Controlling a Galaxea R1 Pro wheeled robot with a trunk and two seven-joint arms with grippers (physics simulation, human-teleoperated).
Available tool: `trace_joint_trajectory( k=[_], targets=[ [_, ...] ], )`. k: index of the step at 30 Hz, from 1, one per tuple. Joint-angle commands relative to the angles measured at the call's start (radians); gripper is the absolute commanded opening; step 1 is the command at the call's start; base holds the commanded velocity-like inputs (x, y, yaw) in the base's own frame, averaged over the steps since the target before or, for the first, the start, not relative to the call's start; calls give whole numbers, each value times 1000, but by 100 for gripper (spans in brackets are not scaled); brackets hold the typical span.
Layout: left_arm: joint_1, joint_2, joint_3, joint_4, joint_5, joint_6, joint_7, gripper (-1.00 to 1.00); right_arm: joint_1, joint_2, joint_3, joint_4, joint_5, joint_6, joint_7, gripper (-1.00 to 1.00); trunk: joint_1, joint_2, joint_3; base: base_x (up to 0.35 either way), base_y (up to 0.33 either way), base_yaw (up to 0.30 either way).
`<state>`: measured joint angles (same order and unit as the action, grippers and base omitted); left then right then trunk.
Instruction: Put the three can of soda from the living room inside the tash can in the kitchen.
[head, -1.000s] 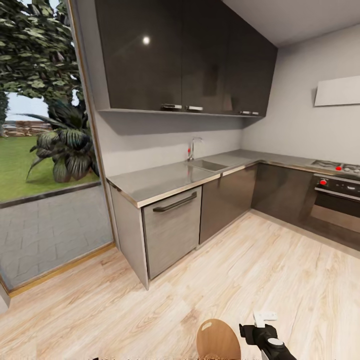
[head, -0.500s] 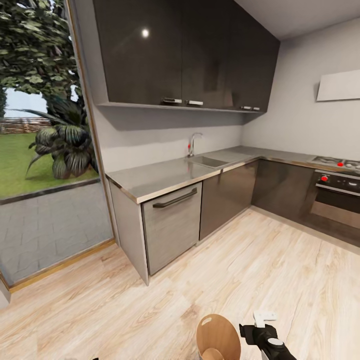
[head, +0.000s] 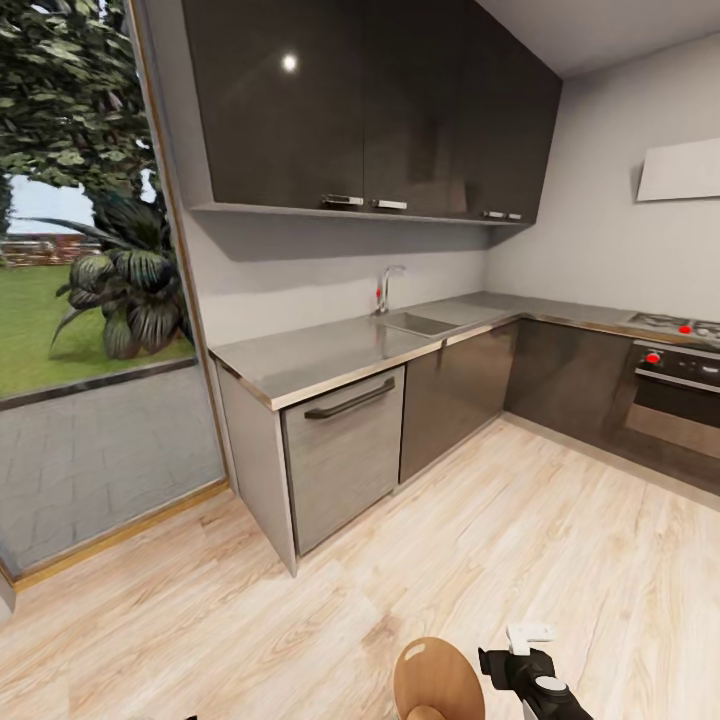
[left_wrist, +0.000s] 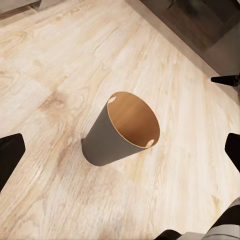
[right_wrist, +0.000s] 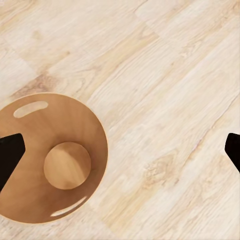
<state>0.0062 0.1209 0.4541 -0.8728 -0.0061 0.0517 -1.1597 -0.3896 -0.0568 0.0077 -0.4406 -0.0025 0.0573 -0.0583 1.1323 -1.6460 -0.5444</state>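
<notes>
Right wrist view: round tapered tash can, tan-brown inside, on wood planks

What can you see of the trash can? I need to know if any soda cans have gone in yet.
The trash can is a small round bin tapering towards its base, grey outside and tan-brown inside. Two oval handle slots are cut near the rim on opposite sides. It stands upright on the light wood plank floor, touching nothing else. The right wrist view looks straight down inside: its bottom is bare, with no cans in it. In the head view its rim shows at the lower edge.
</notes>
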Motion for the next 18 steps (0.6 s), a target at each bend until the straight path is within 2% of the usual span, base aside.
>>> trace_joint_trajectory(
  k=[1, 15, 18],
  targets=[
    [0, 0, 0, 0, 0, 0, 0, 100, 0, 0, 0, 0, 0, 0, 0, 100, 0, 0, 0, 16, 0, 0],
    [0, 0, 0, 0, 0, -1, -1, 100, 0, 0, 0, -1, 0, 0, 0, 100, 0, 0, 0, 5, 0, 0],
    [0, 0, 0, 0, 0, -1, -1, 100, 0, 0, 0, 0, 0, 0, 0, 100, 12, -21, -10, 0, 0, 0]
  ],
)
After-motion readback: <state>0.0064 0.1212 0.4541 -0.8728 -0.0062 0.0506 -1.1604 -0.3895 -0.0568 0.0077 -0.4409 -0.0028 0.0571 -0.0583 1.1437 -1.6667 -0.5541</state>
